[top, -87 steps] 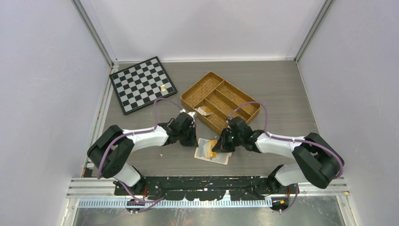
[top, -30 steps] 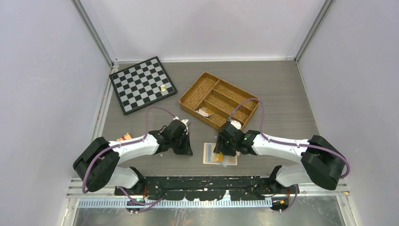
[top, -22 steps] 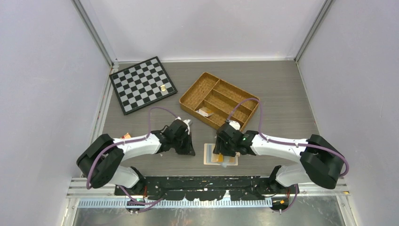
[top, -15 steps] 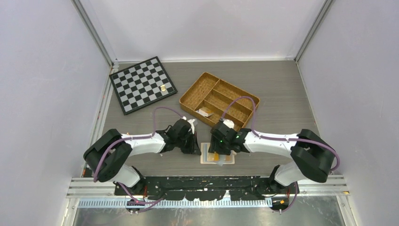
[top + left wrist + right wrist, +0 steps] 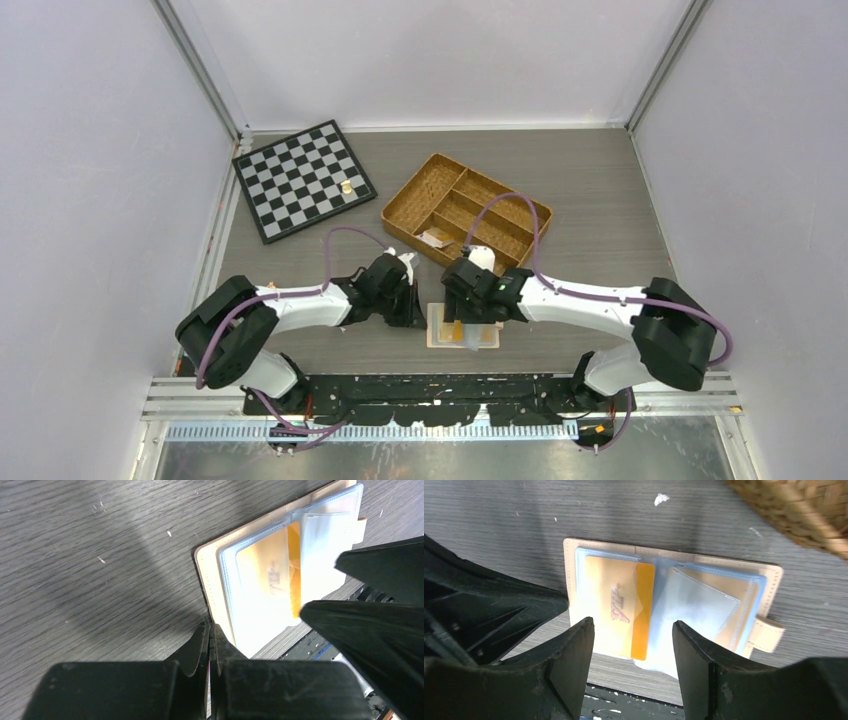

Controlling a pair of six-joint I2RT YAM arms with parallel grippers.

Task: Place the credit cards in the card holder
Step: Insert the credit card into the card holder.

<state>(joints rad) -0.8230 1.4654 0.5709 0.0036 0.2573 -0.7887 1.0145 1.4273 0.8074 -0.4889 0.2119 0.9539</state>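
The card holder (image 5: pixel 436 325) lies open and flat near the table's front edge, its clear sleeves facing up (image 5: pixel 724 605). An orange credit card (image 5: pixel 644 610) sits partly inside the left sleeve, with a bare orange strip showing by the fold (image 5: pixel 294 555). My right gripper (image 5: pixel 631 630) hovers open just above it (image 5: pixel 463 318), its fingers astride the card and nothing between them. My left gripper (image 5: pixel 211 627) is shut and empty, tips down at the holder's left edge (image 5: pixel 410 310). No other card shows.
A wicker divided tray (image 5: pixel 466 213) stands just behind the holder, with a small packet (image 5: pixel 434 237) in one compartment. A chessboard (image 5: pixel 303 180) with a small gold piece (image 5: pixel 346 186) lies at the back left. The black front rail (image 5: pixel 624 705) runs close below the holder.
The right gripper has opened wider and shifted left over the holder. The left arm has moved right up to the holder's left edge. The holder has slid slightly left.
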